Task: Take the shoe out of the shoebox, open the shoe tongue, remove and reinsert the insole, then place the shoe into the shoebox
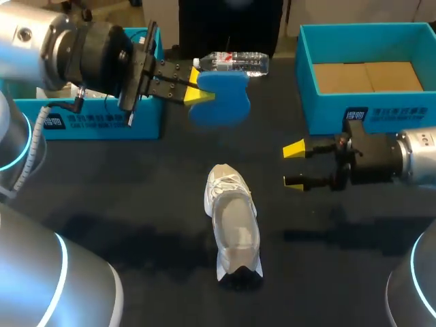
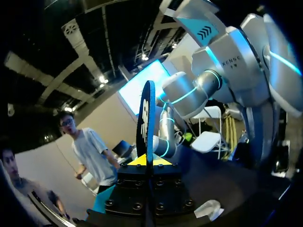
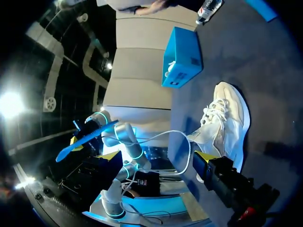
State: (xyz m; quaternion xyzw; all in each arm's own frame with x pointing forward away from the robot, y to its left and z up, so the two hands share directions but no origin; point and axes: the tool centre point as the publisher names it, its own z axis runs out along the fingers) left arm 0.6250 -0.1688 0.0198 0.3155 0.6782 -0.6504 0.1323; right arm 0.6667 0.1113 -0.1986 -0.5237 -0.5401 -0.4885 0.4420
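The left gripper (image 1: 199, 87) is clenched on the blue insole (image 1: 225, 102). The white shoe (image 1: 231, 221) lies on the table, outside both boxes. The right gripper (image 1: 294, 165) stands released beside the shoe. The right shoebox (image 1: 320, 112) holds brown cardboard. The inside of the left box (image 1: 102, 124) is hidden by the arm.

The dark table (image 1: 136, 201) is carrying a white shoe (image 1: 231, 228) mid-table, a left blue box (image 1: 88, 124) and a right blue box (image 1: 398, 112) at its far corners, and a bottle (image 1: 238, 63) lying between them.
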